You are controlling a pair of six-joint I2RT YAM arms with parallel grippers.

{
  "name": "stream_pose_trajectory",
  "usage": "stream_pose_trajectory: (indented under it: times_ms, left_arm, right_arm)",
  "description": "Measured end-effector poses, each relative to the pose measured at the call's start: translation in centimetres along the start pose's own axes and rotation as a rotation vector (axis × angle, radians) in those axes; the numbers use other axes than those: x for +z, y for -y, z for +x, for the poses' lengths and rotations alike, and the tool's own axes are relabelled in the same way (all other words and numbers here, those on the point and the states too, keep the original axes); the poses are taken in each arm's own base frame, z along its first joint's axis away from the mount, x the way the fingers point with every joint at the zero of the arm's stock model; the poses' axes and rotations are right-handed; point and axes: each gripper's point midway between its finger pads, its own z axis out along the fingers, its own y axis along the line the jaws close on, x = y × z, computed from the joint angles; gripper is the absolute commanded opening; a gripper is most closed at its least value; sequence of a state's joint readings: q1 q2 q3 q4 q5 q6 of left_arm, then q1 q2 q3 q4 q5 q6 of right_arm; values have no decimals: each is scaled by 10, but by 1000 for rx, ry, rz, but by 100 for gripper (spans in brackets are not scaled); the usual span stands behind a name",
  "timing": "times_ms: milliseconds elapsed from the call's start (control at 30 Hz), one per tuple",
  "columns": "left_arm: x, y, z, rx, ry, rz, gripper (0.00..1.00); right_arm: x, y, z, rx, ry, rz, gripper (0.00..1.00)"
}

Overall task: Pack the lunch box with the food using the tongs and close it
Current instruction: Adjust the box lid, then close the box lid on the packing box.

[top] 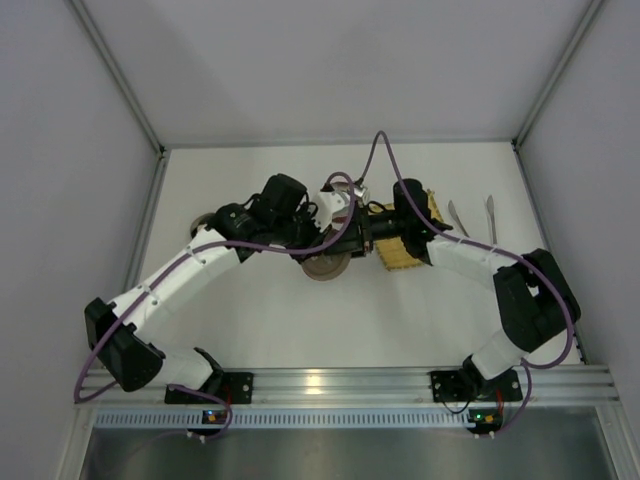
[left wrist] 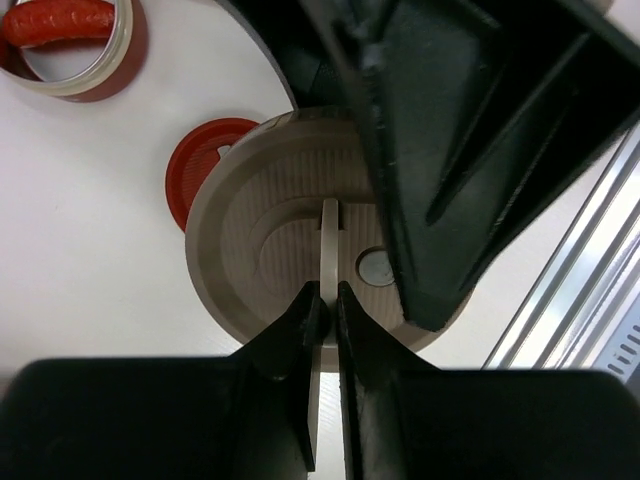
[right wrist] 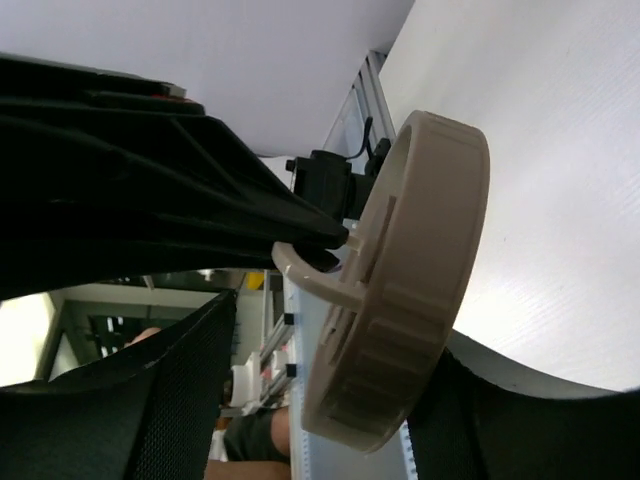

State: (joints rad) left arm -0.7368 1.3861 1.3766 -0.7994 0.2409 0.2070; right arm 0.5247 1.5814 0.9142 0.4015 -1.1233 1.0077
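**Left gripper**: narrow. Its fingers are pinched on the thin upright handle at the centre of the beige lid, one on each face of the handle.

**Right gripper**: jaws parted. In the right wrist view one finger stands clear of the lid's handle. The other finger passes behind the lid's ribbed rim. This gripper has no firm grip on anything.

**Beige lid:** round, with a ridged top. In the top view it is over the middle of the table, under the point where the two arms meet. It is held well above the surface by the left gripper.

**Food:** the left wrist view shows the red sausage piece at 11 o'clock from the lid. It lies inside a round container with a cream rim. No sushi rolls show in any view.

**Red disc**: at 10 o'clock from the lid, with its edge hidden behind the lid's rim.

**Tongs**: flat on the table at 3 o'clock from the lid. They are beyond the yellow bamboo mat and apart from both grippers.

**Bamboo mat:** just beside the lid at 3 o'clock, partly covered by the right arm.
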Motion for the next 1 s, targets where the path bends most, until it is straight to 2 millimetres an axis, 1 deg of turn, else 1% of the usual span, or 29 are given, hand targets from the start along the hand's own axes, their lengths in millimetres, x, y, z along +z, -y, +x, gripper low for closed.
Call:
stream_pose_trajectory:
  times_ms: [67, 100, 133, 167, 233, 300, 433, 467, 500, 533, 600, 667, 767, 900, 1000]
  left_arm:
    - [-3, -5, 1, -19, 0, -3, 0]
    - [-6, -9, 0, -33, 1, -7, 0]
    - [-8, -13, 0, -45, 3, -12, 0]
    - [-12, -17, 0, -62, 7, -19, 0]
    - [-21, -28, -1, -93, 15, -43, 0]
    - [-34, -39, -3, -127, 26, -73, 0]
    - [-64, -69, -6, -215, 67, -139, 0]
    - [-72, -83, -2, -250, 72, -179, 0]
    - [-79, -97, 3, -287, 74, -216, 0]
    - [-86, -108, 9, -319, 71, -254, 0]
    - [-96, -128, 23, -378, 51, -325, 0]
    - [-102, -140, 37, -427, 15, -374, 0]
    - [-106, -160, 53, -498, -30, -423, 0]
    - [-114, -205, 84, -645, -114, -544, 0]
    - [-113, -231, 111, -763, -151, -568, 0]
  right_arm:
    - [0, -4, -4, -35, -6, 2, 74]
    - [-2, -5, -6, -52, -5, 4, 85]
    - [-4, -6, -6, -58, -5, 9, 94]
    - [-7, -5, -7, -66, -4, 14, 99]
    - [-15, -2, -10, -68, 3, 29, 99]
    - [-26, 2, -19, -72, 23, 54, 99]
    - [-59, 3, -48, -121, 108, 120, 99]
    - [-68, 1, -55, -141, 133, 140, 99]
    - [-80, 1, -63, -164, 164, 170, 99]
    - [-87, 0, -68, -188, 183, 195, 99]
    - [-105, 2, -81, -243, 234, 273, 99]
    - [-121, 9, -89, -288, 271, 359, 100]
    - [-140, 23, -92, -313, 294, 463, 99]
    - [-166, 43, -90, -300, 320, 562, 99]
    - [-179, 51, -85, -295, 342, 603, 99]
